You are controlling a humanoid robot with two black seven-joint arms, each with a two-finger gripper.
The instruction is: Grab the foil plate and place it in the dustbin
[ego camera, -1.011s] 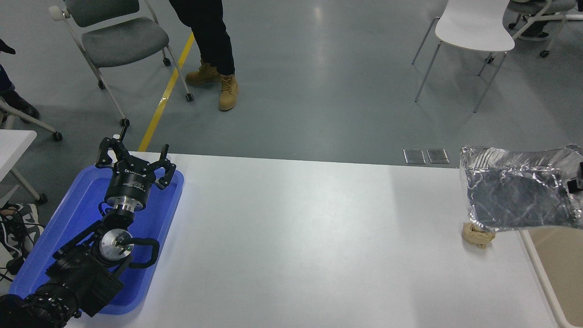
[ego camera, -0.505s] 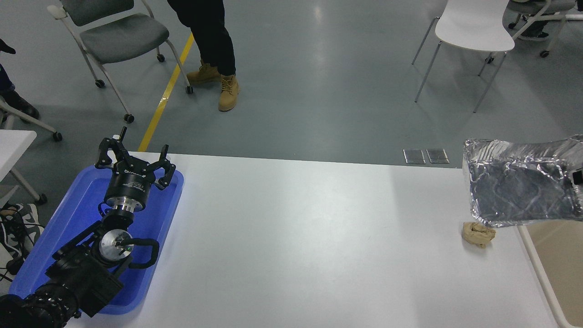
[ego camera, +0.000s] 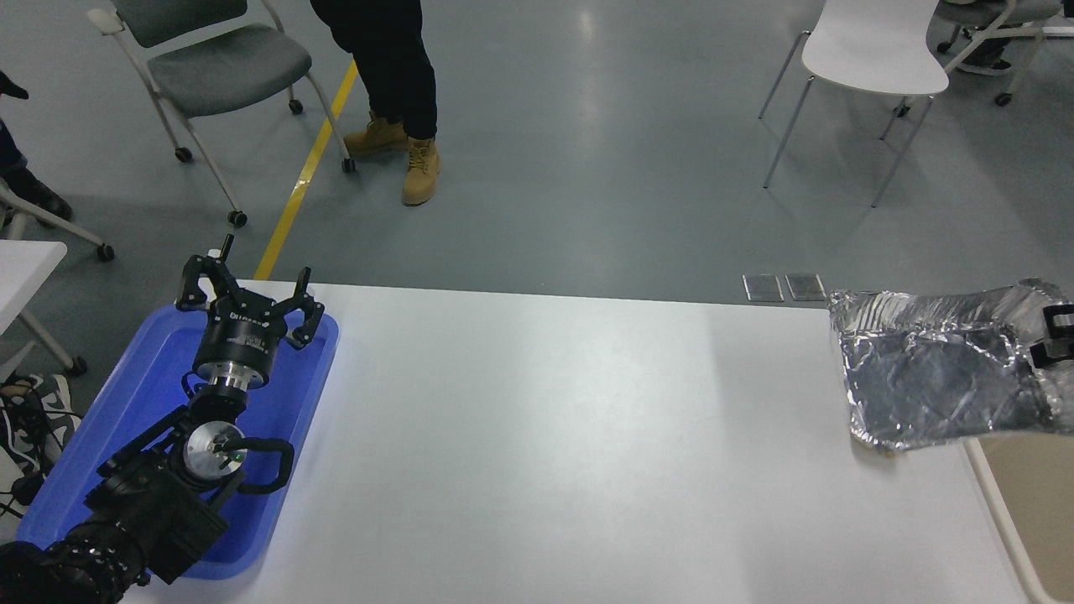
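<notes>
The foil plate (ego camera: 931, 377), crumpled shiny silver, hangs tilted in the air over the table's right edge. My right gripper (ego camera: 1054, 334) comes in from the right edge, mostly out of frame, and is shut on the plate's right rim. The dustbin (ego camera: 1036, 503), beige inside with a thin white rim, stands at the lower right, just below and right of the plate. My left gripper (ego camera: 248, 283) is parked open over the blue tray (ego camera: 143, 394) at the lower left.
A tan paper wad (ego camera: 881, 450) barely shows under the plate's lower left corner. A person in tan boots (ego camera: 419, 168) stands beyond the table's far side. A grey chair (ego camera: 218, 59) and a white chair (ego camera: 873, 50) stand on the floor.
The foil plate has dropped lower and shifted a little left, now covering most of the paper wad. The left arm has not moved.
</notes>
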